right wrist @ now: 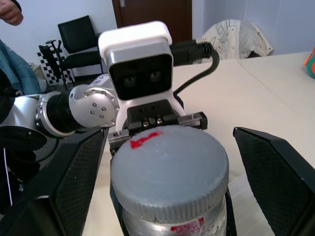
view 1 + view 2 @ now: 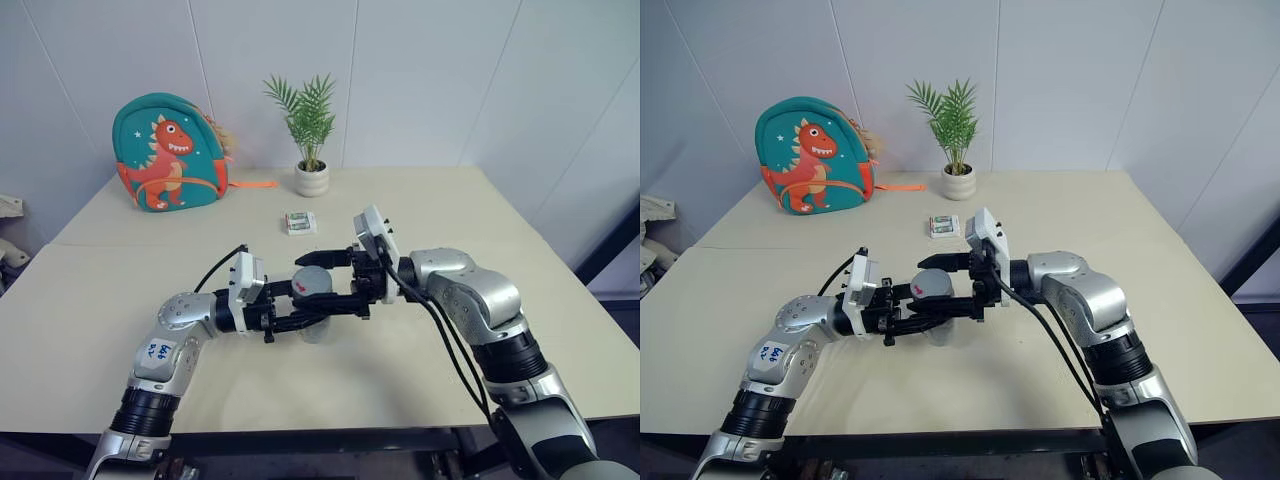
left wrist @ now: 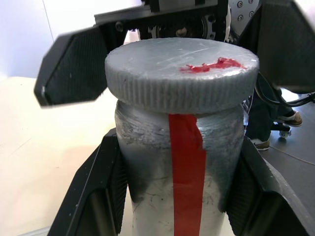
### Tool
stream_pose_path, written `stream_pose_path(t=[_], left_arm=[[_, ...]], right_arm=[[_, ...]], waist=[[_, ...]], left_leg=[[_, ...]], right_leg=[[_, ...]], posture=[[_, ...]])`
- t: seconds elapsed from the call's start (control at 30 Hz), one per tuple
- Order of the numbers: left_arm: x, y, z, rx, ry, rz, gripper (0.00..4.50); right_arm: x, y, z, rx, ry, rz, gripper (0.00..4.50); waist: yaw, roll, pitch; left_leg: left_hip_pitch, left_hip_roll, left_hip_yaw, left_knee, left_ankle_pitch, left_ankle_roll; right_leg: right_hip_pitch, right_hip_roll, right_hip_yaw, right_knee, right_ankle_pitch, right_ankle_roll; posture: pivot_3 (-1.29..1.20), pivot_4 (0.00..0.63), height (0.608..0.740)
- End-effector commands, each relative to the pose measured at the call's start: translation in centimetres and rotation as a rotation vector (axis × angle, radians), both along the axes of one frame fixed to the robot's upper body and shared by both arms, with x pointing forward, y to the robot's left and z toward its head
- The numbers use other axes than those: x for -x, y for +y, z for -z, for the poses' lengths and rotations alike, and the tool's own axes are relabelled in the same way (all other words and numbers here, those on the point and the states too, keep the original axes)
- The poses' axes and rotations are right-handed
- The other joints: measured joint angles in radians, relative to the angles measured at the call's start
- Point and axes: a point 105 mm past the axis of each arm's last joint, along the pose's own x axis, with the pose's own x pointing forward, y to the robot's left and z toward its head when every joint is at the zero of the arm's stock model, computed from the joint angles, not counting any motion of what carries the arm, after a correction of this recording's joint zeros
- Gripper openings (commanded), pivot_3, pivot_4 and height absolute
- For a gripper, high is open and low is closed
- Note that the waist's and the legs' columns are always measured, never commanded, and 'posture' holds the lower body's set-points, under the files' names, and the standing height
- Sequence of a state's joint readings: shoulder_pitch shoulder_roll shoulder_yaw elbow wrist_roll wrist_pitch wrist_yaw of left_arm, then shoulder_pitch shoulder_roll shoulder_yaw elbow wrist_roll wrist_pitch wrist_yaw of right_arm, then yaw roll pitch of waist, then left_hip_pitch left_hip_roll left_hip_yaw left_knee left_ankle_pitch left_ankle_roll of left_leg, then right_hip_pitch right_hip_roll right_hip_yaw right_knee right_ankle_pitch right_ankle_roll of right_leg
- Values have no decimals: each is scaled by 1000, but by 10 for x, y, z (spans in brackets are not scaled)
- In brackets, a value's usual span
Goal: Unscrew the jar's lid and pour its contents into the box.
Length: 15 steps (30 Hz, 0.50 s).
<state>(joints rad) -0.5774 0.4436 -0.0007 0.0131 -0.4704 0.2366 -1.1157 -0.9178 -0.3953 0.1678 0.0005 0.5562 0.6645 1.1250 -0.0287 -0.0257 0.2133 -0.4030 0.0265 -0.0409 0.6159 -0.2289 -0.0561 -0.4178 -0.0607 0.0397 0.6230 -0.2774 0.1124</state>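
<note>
Above the middle of the tabletop [image 2: 420,200], the jar [image 3: 184,172] is held upright in the air, with the lid [image 3: 182,71] on it. The left gripper [image 2: 300,318] reaches in from the jar's left and pinches the jar's body, one black finger pressed against each side of the grey wall just under the lid. The red stripe [image 3: 186,167] runs down the side of the jar that faces the left wrist, between the two fingers. A red mark [image 1: 143,139] sits on top of the lid, near its edge.

The right gripper [image 2: 335,285] comes in from the jar's right at the level of the lid. Its fingers are spread wide, one on the far side of the lid and one on the near side, and both stand clear of the lid's ribbed rim with a gap on each side.

Directly under the jar a clear box [image 2: 316,331] rests on the tabletop, largely hidden by the grippers. The jar's contents cannot be made out through the closed lid.

Beyond the jar, toward the wall, a small white-and-green pack [image 2: 300,222] lies flat on the tabletop. Farther behind the jar stands a white pot with a green plant [image 2: 310,135]. Well to the jar's left, at the back of the tabletop against the wall, leans a teal backpack [image 2: 170,150] with an orange dinosaur on it.
</note>
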Motion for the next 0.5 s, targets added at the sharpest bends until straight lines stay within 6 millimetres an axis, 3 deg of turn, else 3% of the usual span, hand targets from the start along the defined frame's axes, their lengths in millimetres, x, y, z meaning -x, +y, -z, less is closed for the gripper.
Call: stream_pose_path(t=[0.03,0.13,0.5], left_arm=[[5,-3,-9,17,-44,22,2192],[5,-3,-9,19,-44,21,2192],[6,-2,-9,17,-45,19,2192]], right_arm=[[5,3,-12,-18,-51,-25,3794],[5,2,-12,-21,-51,-24,2859],[11,-1,-21,-81,-35,-50,2859]], waist=[[0,0,0],[0,0,0],[0,0,0]], left_leg=[[0,0,0,0,0,0],[0,0,0,0,0,0],[0,0,0,0,0,0]], right_leg=[[0,0,0,0,0,0],[0,0,0,0,0,0],[0,0,0,0,0,0]], posture=[[0,150,740],[0,150,740],[0,150,740]])
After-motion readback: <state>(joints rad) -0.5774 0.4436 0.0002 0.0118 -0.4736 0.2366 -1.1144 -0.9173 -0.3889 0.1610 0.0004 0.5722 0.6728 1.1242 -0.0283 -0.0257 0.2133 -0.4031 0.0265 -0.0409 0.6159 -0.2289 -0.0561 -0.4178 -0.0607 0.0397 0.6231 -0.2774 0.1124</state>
